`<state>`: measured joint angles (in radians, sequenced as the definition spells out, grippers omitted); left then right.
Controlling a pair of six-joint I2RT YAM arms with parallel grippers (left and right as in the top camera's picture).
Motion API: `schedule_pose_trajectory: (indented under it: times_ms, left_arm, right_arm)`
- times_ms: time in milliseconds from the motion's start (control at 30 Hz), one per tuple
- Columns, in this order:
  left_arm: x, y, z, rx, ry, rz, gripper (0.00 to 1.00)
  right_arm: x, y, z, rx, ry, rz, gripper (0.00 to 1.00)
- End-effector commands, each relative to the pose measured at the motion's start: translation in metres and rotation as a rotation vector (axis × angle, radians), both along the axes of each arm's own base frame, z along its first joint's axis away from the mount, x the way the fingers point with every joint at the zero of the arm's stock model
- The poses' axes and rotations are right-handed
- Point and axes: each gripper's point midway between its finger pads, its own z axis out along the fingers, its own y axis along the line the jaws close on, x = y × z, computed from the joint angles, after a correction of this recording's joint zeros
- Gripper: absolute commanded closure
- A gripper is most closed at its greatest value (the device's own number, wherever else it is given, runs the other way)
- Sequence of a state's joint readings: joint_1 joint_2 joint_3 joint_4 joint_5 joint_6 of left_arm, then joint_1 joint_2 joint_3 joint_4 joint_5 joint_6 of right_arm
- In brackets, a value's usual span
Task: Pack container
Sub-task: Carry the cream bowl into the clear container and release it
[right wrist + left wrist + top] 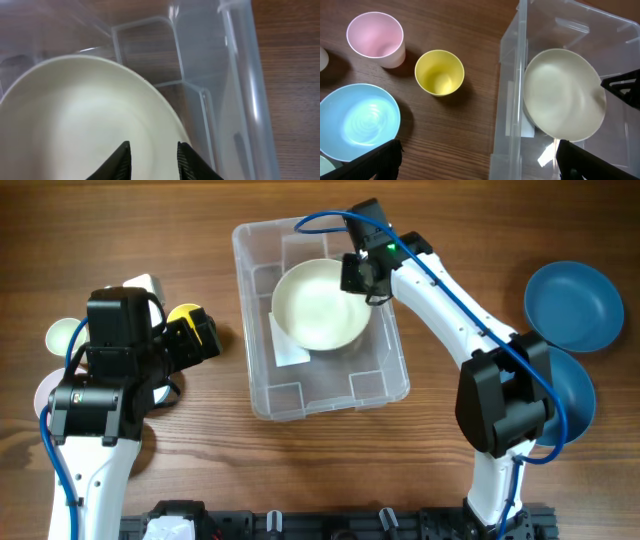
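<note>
The clear container (385,380) stands in the middle of the table with a cream bowl (320,305) tilted inside it at the far end. My right gripper (362,277) hovers over the bowl's right rim. In the right wrist view its fingertips (154,152) stand a little apart above the inside of the cream bowl (75,120), with nothing pinched between them. The container wall (240,75) runs along the right. My left gripper (480,167) is wide open over bare wood beside the container (510,75), left of the cream bowl (562,95).
Left of the container stand a yellow cup (439,72), a pink cup (375,37) and a light blue bowl (357,120). Two dark blue bowls (573,305) (578,395) lie at the right edge. A white label (290,348) shows on the container's base.
</note>
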<state>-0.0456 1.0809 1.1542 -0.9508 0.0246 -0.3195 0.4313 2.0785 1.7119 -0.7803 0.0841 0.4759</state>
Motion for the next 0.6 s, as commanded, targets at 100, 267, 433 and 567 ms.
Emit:
schedule_pose_trajectory:
  times_ms: [100, 267, 433, 567]
  left_arm:
    - [0.001, -0.001, 0.007, 0.001, -0.020, -0.015, 0.00]
    - [0.001, -0.001, 0.008, 0.001, -0.020, -0.015, 0.00]
    - [0.001, -0.001, 0.008, 0.001, -0.020, -0.015, 0.00]
    - [0.001, -0.001, 0.008, 0.001, -0.021, -0.015, 0.00]
  right_arm:
    - [0.002, -0.029, -0.002, -0.005, 0.031, -0.183, 0.79]
    - [-0.001, -0.062, -0.007, -0.001, 0.085, -0.319, 0.78]
    - [0.001, -0.069, -0.006, -0.027, 0.082, -0.255, 0.77]
    - [0.001, -0.062, 0.021, -0.027, 0.023, -0.175, 0.74]
